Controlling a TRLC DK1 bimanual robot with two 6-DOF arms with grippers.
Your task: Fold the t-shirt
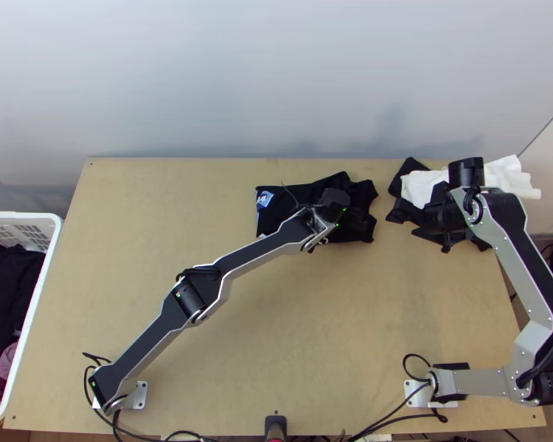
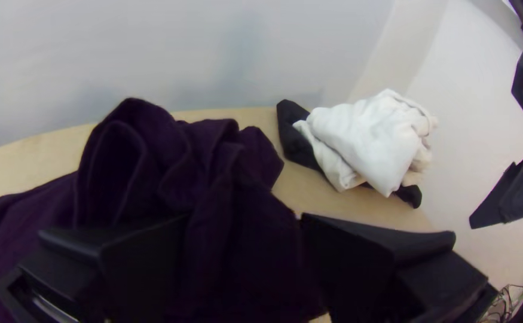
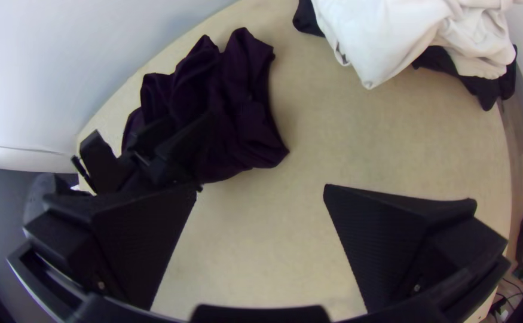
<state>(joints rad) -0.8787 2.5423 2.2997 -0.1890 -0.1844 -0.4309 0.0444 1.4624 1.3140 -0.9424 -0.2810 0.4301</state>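
Top view has the dark t-shirt point(image 1: 275, 214) near the far edge of the counter point(image 1: 291, 339), a bit right of the middle. The end with the little picture point(image 1: 264, 198) looks quite flat, but the other end is all bunched up. My left gripper point(image 2: 244, 220) is at the bunched part, and its two fingers are wide apart with dark cloth showing between them. I can't see it pinching anything. My right gripper point(image 3: 261, 188) is open too, with bare counter showing between its fingers. The white cloth point(image 1: 506, 177) lies on black cloth point(image 1: 407, 183) near the far right corner, and my right arm is over that side.

I think I'm in the middle of folding, and the lumpy end needs to be made neat. If I close my left gripper here, I could grab too many layers, because the folds are heaped together. Then a pull might drag the whole t-shirt and spoil the flat end. If I pinch just the top bump, it could slip out and leave a new lump. My right gripper could catch the white cloth if I swing it low, as they are close. The two arms could also bump if both go for the t-shirt together, so I'd move one first, nice and slow
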